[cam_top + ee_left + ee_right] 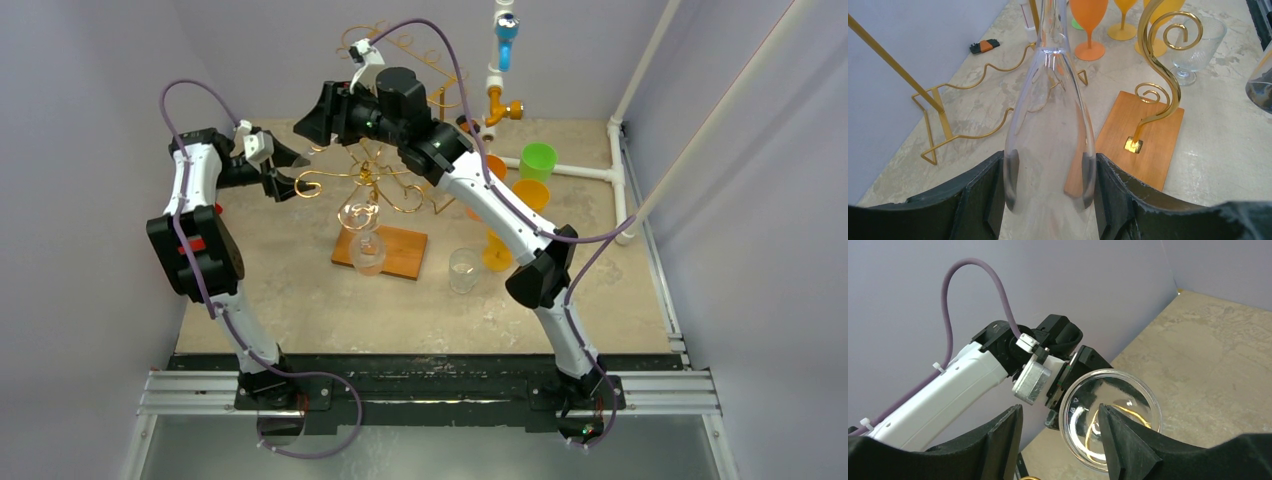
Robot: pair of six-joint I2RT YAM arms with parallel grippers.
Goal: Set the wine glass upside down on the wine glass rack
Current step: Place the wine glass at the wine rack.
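Wine glass (1050, 130) sits bowl-first between the left gripper's (1049, 159) jaws. We can see both black fingers (983, 195) pressed against the sides of the bowl, roughly half spread, with the stem pointing away from the wrist. It's held up off the surface (1228, 135), just left of the wine glass rack (1143, 150), the one with gold curls and a wooden base.

From the right wrist we're looking pretty much straight at the round foot of the glass. The right gripper's (1059, 410) jaws stand apart with nothing clamped between them. The foot sits right by one fingertip, and we honestly can't tell if they touch.

Further out on the surface we've got a tall gold wire stand (948, 130) near the wall, orange stemmed cups (1089, 25), a clear goblet (1195, 45) and a green cup (537, 160) toward the back.
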